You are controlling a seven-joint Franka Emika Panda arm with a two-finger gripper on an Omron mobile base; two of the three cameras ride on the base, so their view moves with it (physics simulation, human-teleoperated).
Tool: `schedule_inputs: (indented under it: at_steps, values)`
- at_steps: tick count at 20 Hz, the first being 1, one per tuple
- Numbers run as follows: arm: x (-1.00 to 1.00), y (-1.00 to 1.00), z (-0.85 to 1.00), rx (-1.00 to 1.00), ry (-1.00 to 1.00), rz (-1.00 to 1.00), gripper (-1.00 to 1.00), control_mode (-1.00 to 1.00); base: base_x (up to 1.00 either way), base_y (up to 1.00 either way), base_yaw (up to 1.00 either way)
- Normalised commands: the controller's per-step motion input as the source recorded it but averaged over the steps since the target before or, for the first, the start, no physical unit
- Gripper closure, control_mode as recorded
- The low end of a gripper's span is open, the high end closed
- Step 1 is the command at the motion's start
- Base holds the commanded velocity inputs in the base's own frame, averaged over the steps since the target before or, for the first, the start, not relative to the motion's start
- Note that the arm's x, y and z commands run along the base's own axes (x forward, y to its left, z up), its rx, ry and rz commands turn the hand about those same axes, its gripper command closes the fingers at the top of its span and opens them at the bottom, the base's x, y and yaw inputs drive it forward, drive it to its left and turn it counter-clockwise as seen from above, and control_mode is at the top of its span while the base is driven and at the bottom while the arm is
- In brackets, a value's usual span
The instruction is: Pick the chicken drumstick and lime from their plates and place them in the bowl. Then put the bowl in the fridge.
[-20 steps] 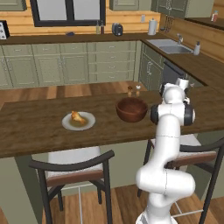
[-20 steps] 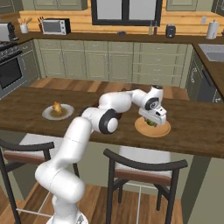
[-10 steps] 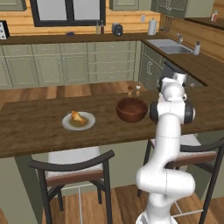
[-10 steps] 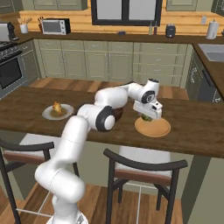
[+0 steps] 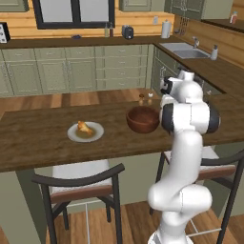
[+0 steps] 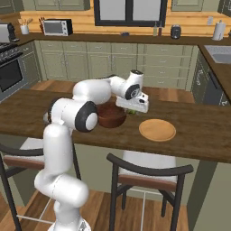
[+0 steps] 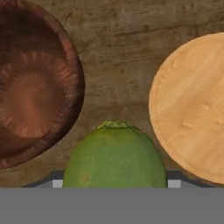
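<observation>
While held in claw (image 6: 132, 109), lime (image 7: 114, 156) between bowl (image 7: 33, 83), tan plate (image 7: 192, 107)

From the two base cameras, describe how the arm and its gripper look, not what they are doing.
The arm is built of glossy white, rounded segments joined by dark grey to black round joints, with thick tube-like links rising from a bulbous white base. The gripper sits under a flat white rectangular hand block with small dark marks on its face. No cables or lettering can be made out.
</observation>
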Motion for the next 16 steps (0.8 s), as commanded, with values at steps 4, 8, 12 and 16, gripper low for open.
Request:
schedule_inputs:
  at_steps: [4,8,12,16]
  values:
    - [0.00,1.00,0.63,-0.13,-0.02,0.27,1.00,-1.00,0.00,0.00,0.00]
    - [0.20,0.76,0.27,-0.07,0.02,0.14,1.00,-1.00,0.00,0.00,0.00]
    - [0.47,0.58,-0.19,0.00,0.01,0.10,1.00,-1.00,0.00,0.00,0.00]
    - [0.44,0.02,-0.26,0.04,0.00,0.06,1.00,-1.00,0.00,0.00,0.00]
